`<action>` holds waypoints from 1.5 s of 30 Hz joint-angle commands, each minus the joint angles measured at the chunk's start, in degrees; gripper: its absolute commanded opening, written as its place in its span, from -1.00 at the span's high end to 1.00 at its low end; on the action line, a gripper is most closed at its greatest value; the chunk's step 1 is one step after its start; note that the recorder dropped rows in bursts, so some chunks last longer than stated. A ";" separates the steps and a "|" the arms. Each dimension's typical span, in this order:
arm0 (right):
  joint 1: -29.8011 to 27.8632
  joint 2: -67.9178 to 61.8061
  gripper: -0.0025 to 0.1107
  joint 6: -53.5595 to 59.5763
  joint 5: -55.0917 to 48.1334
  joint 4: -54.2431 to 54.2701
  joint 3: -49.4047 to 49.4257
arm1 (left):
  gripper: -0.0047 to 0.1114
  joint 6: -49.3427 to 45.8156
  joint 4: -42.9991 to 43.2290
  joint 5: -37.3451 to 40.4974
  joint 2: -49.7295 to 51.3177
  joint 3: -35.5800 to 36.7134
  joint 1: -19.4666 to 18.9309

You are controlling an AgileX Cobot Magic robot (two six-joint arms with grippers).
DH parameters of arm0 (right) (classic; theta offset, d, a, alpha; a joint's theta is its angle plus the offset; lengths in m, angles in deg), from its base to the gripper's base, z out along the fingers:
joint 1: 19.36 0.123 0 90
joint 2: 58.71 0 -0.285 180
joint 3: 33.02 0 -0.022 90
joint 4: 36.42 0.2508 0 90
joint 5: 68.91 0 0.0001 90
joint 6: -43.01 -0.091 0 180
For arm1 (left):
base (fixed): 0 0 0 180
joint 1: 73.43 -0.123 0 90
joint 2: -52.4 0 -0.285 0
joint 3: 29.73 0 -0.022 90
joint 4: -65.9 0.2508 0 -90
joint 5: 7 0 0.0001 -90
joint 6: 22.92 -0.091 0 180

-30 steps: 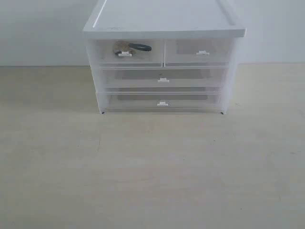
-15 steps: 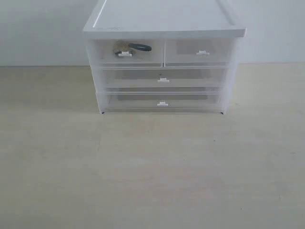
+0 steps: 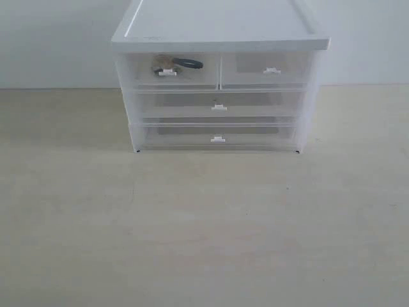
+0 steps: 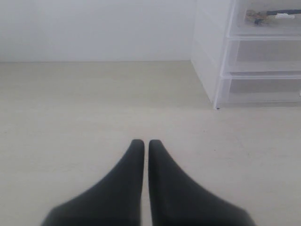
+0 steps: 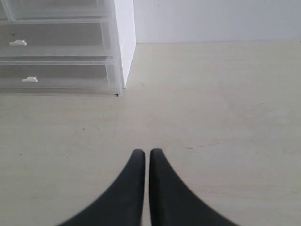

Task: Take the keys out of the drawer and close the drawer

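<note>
Keys, a small bunch of gold rings with round charms and a black cord loop (image 3: 174,64), lie inside the left half-width translucent white plastic drawer (image 3: 144,78) in the top row of the white plastic chest (image 3: 220,29). You can see them through the drawer's front, which sits flush with the chest, so treat the drawer as shut. Note the long axis of the bunch: it runs side to side across the drawer, charms toward the chest's outer left wall, cord loop toward the centre divider, just behind the small white tab handle (image 3: 167,73). Both claws hang out in front of the chest over the pale tabletop (image 3: 204,230), well apart from it, and neither shows in the exterior view. The left gripper (image 4: 146,143) has its black fingers pressed together on nothing; the right gripper (image 5: 144,153) likewise. The left wrist view takes in the bunch itself, whereas the right wrist view shows the two full-width drawers (image 5: 61,47), the lower part of the top right drawer and the chest's corner. Judge the left arm the nearer one: you would part its fingers, travel forward and upward to the tab, and pull straight outward.
</note>
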 commanded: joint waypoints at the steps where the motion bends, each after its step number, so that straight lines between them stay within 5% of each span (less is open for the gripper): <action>1: -0.28 0.35 0.96 0.06 0.30 -0.32 -0.06 | 0.85 0.29 0.23 -0.16 -0.11 0.13 -0.09; 10: -0.28 0.35 0.96 12.17 4.49 -18.55 -0.06 | 0.85 0.29 0.89 -0.16 -0.11 0.13 -0.09; 16: -0.28 0.35 0.96 6.03 38.21 -13.91 -0.06 | 0.85 -0.39 -3.69 -6.28 -0.11 0.13 -0.09; 23: -0.28 0.35 0.96 -29.35 59.00 -12.72 -0.06 | 0.85 6.16 -23.13 -10.99 -0.11 0.13 -0.09; 27: -0.28 -3.37 0.96 -41.28 50.66 -20.55 -8.51 | 0.85 6.16 -29.80 -11.07 -0.11 0.13 -0.09; 30: -0.28 -16.48 0.96 -49.26 46.37 -33.37 -23.23 | 0.85 6.16 -31.18 -11.07 -0.11 0.13 -0.09; 33: -0.28 -36.92 0.96 -71.33 33.27 -50.18 -37.23 | 0.85 6.16 -38.33 -12.51 -0.11 0.13 -0.09; 40: -0.28 -79.68 0.96 -70.98 43.87 -58.98 -49.45 | 0.85 4.49 -38.45 -12.66 -0.11 0.13 -0.09; 45: -0.28 -94.17 0.96 -68.93 44.83 -59.43 -54.84 | 0.85 1.87 -38.83 -11.98 -0.11 0.13 -0.09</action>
